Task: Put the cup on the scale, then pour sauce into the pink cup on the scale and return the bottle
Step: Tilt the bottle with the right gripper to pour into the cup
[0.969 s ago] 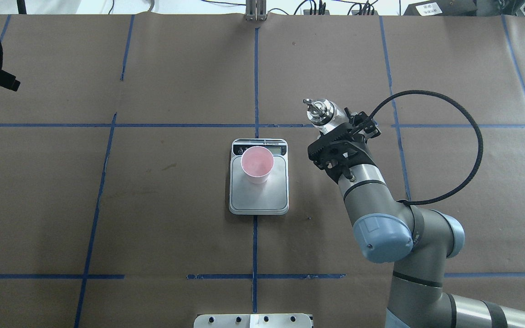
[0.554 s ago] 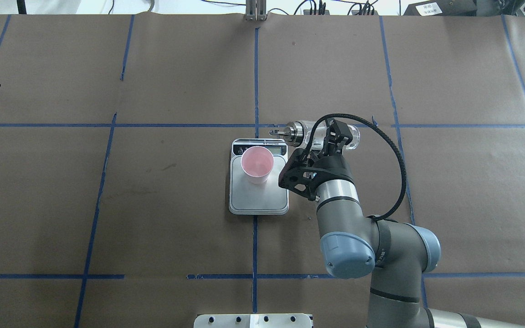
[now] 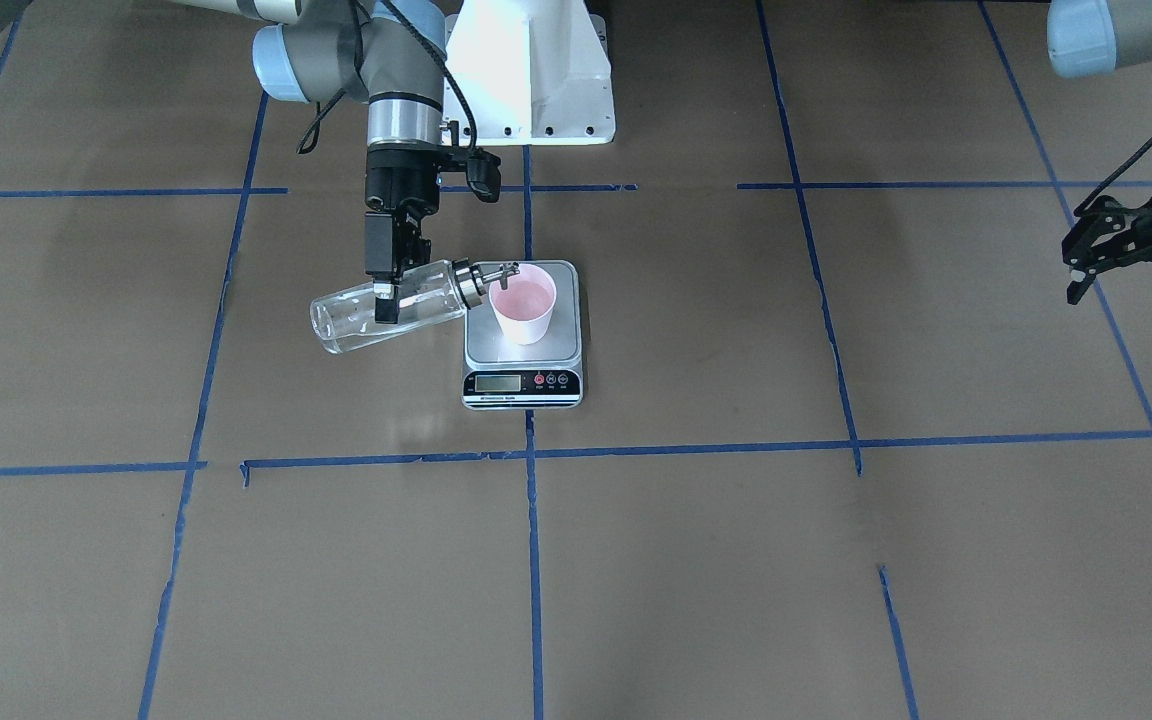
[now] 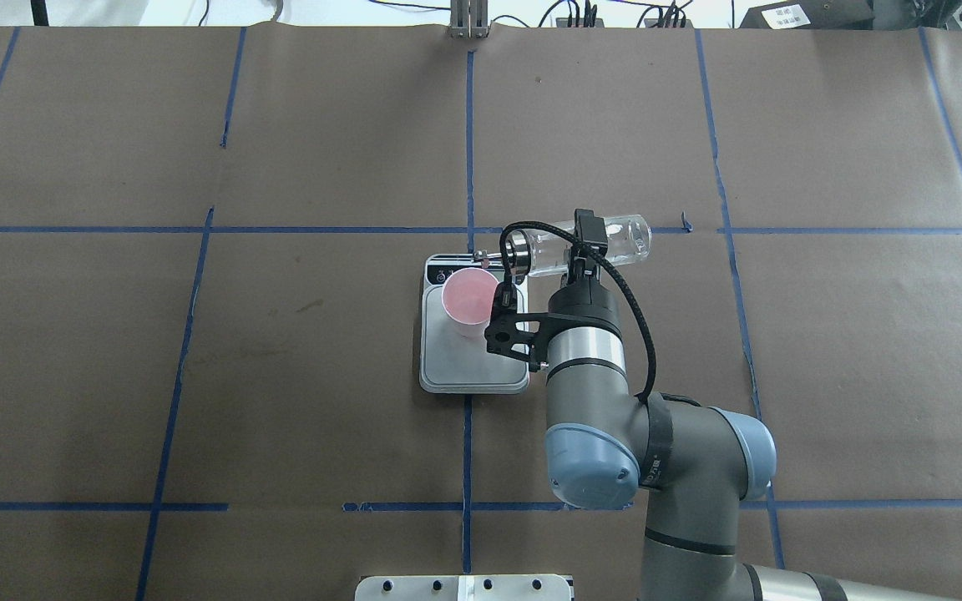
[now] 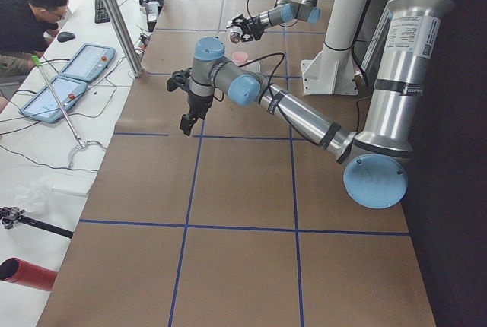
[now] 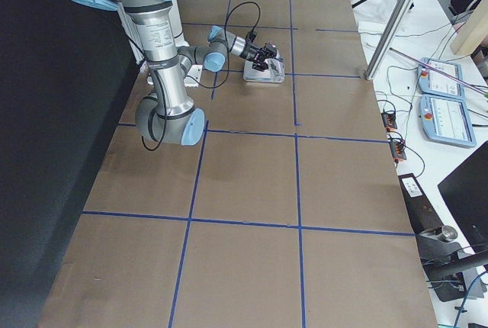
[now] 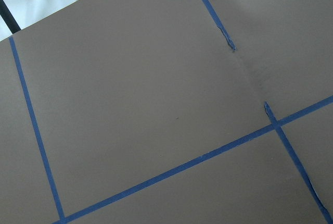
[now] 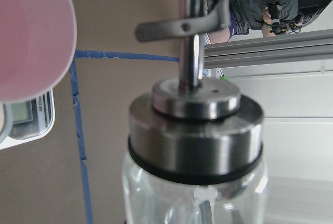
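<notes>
The right gripper (image 3: 386, 303) had its fingers pinched across the middle of the bottle (image 3: 426, 293), which lay nearly on its side in the air just beside the scale (image 3: 484, 345), base pointing off to the robot's right and spout (image 3: 502, 271) reaching the near rim of the cup (image 3: 524, 300). The cup stood upright on the scale's platform, towards the back. From the front I could see the grip on the clear glass and the scale's display and buttons; from overhead the wrist covered most of that grip and part of the platform. The right wrist camera showed the metal collar and spout close up, with the pink rim beside it. The left gripper (image 3: 1131, 290) hung well apart, fingers spread, over the paper-covered table (image 3: 686, 560).
</notes>
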`<state>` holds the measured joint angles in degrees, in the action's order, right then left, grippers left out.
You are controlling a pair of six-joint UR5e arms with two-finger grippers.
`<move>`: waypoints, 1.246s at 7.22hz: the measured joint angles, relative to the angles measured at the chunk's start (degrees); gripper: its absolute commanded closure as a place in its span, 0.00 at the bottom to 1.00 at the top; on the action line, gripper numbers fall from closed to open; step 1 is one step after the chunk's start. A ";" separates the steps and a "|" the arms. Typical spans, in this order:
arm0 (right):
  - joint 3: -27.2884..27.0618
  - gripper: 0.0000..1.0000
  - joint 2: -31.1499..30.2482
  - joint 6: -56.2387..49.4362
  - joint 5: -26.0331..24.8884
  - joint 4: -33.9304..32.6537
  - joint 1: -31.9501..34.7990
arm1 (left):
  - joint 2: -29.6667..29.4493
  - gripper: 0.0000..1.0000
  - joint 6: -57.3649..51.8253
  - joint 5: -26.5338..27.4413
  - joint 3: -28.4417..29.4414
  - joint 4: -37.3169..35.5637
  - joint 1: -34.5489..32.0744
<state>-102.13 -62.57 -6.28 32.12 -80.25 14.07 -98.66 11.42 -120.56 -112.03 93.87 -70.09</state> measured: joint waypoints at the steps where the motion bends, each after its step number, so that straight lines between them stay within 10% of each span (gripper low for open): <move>1: 0.08 1.00 0.63 -1.62 -1.31 -2.21 0.00 | 0.00 0.01 0.01 -0.02 -0.04 0.00 -0.02; 9: 0.49 1.00 2.03 -21.91 -8.78 -9.82 -0.69 | -0.04 0.01 0.18 -0.09 -0.20 0.00 -0.10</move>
<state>-101.65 -60.54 -28.20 23.34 -90.07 13.37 -98.70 11.60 -120.64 -112.22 93.87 -70.20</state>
